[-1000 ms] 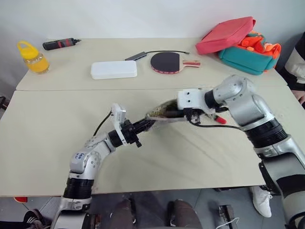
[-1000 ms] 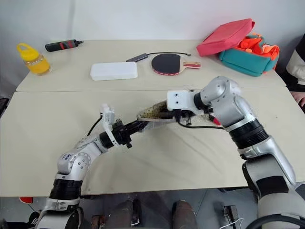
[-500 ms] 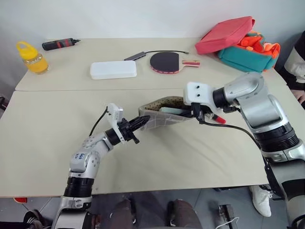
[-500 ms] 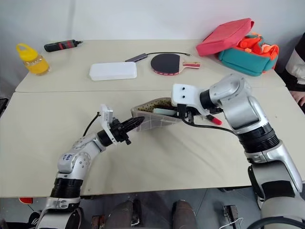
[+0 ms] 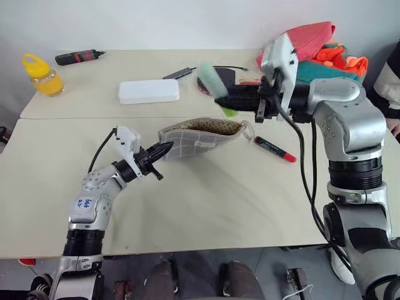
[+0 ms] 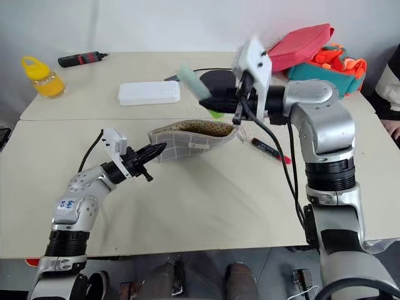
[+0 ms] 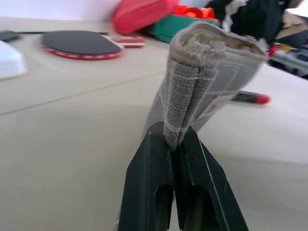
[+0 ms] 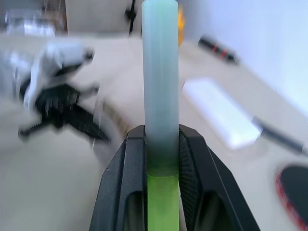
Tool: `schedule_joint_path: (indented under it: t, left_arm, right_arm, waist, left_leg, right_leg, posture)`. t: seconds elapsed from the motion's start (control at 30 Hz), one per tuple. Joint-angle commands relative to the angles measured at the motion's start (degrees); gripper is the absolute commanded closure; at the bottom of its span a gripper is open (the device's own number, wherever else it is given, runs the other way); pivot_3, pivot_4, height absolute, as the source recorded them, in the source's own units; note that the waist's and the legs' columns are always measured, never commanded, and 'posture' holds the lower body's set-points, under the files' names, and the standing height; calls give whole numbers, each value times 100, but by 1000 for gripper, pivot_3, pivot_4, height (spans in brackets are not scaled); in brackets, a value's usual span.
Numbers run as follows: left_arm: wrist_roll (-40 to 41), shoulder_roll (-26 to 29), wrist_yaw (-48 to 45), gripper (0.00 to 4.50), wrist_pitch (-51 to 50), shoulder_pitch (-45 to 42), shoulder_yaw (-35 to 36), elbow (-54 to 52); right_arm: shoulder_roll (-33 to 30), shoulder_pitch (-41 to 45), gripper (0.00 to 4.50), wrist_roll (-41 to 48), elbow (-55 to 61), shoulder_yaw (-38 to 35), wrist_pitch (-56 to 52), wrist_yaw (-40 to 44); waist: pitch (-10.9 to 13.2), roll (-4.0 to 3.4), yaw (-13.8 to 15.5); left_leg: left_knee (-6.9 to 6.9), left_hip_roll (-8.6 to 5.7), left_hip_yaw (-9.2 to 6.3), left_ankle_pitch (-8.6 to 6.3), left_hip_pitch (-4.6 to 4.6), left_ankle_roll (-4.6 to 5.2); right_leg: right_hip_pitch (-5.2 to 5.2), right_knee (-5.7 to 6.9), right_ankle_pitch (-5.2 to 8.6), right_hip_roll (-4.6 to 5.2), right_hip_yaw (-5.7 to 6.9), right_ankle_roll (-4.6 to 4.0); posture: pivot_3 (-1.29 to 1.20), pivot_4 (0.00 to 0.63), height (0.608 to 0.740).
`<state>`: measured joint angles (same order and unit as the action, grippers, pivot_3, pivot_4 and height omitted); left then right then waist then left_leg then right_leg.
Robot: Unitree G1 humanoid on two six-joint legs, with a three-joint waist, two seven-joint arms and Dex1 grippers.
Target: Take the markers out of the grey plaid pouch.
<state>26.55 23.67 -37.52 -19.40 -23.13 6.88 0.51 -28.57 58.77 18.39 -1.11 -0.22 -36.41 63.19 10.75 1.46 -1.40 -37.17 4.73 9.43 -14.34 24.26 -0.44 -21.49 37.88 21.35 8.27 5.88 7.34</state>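
With its fingers clamped on the lime marker (image 8: 160, 101), the right gripper (image 8: 160, 159) holds it raised above the table (image 5: 206, 206), clear of the pouch (image 5: 200, 134) and pointing toward the robot's left. The left gripper (image 7: 175, 144) is pinched together on the pouch's end seam, holding that end up off the table with the open mouth facing up; the spotted lining shows. The red-ended marker (image 5: 275, 149) lies on the table just beside the pouch's loop end, already out. Judged step: last marker extracted, in transit. Next move calls for lowering the lime marker to bare table, away from the pouch, and parting the fingers; the left can then set the pouch down. Whether anything remains inside the pouch, cannot tell. Writing: a small blue mark on the left forearm, not readable; no brand legible on the markers.
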Motion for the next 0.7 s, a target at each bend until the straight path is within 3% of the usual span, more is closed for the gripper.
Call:
schedule_joint_path:
  t: [0.03,0.23,0.43,0.57,0.7]
  left_arm:
    - [-87,48,-19,4500,251,-69,88,-111]
    - [-728,785,55,4500,1109,75,508,149]
    - [-1411,1691,447,4500,2070,472,1282,347]
    - [-2492,1900,933,4500,2961,969,1083,106]
    - [-2878,1641,1056,4500,3008,1410,651,163]
  right_arm:
    - [-163,-154,4033,33,153,91,153,-22]
    - [-1204,-817,4033,-512,82,449,570,234]
    - [-1903,-2103,4033,-1147,326,632,1225,15]
    - [-1934,-2601,4033,-1623,147,766,1659,-404]
    - [-1605,-2462,4033,-1702,-125,712,1929,-780]
  waist:
    - [0,0,4]
    - [1,2,-13]
    - [2,1,-56]
    - [2,1,-33]
    - [2,1,-31]
  left_leg:
    - [0,-1,0,0,3,1]
    - [7,-1,7,-1,4,1]
    - [18,3,17,-4,0,-3]
    - [10,1,38,-6,-1,0]
    - [2,2,47,-6,-1,2]
  right_leg:
    - [0,-1,0,1,0,0]
    - [-5,-5,-1,1,3,1]
    - [-12,-12,0,2,0,1]
    - [-11,-11,0,8,-2,1]
    - [-11,-9,0,8,-5,1]
  posture:
    - [0,150,740]
    - [0,150,740]
    - [0,150,740]
    - [0,150,740]
    - [0,150,740]
